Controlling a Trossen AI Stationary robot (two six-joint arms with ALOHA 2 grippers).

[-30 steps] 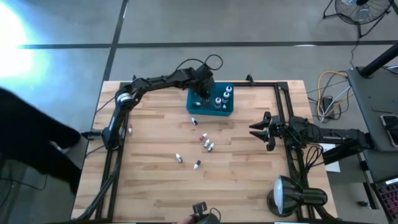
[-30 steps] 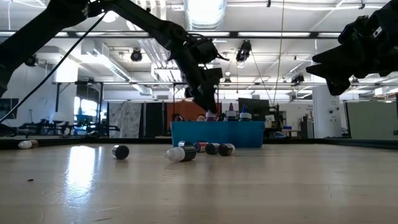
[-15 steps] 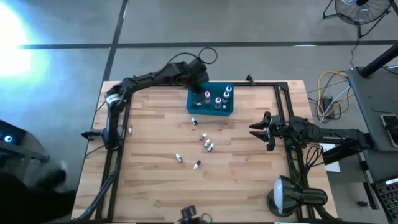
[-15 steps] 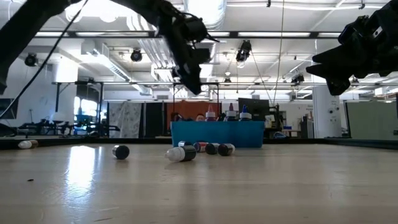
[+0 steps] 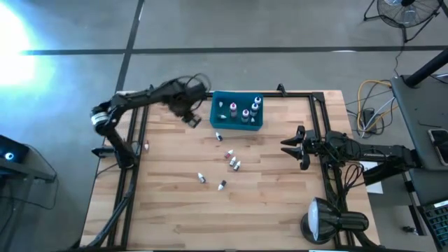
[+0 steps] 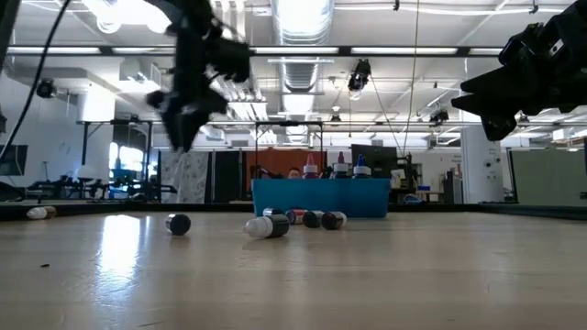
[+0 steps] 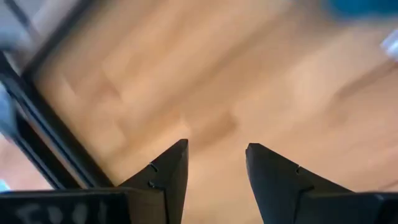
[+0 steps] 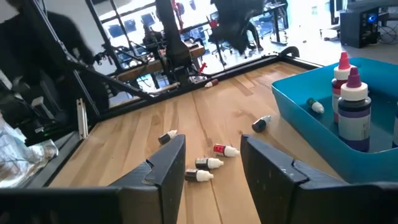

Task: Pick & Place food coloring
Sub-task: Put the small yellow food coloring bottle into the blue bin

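Note:
Several tiny food coloring bottles [image 5: 228, 159] lie on their sides on the wooden table in front of the teal bin [image 5: 236, 120]; they also show in the right wrist view [image 8: 211, 163]. One more lies near the table's left edge [image 5: 145, 146]. Several bottles stand upright in the bin [image 8: 354, 106], and a small one lies in it [image 8: 317, 107]. My left gripper [image 5: 190, 115] hangs open and empty above the table, just left of the bin [image 7: 214, 152]. My right gripper [image 5: 285, 147] waits open and empty at the table's right side [image 8: 211, 146].
A black rail frame [image 5: 318, 133] runs around the table's edges. A lamp [image 5: 318, 220] stands at the near right corner. Bare wood lies at the near left of the table [image 5: 161, 210].
My left gripper has risen from over the teal bin and swung toward the table's left edge, ending beside the bin's left wall. The loose bottles and my right arm have kept still. A person at the picture's left has gone out of view.

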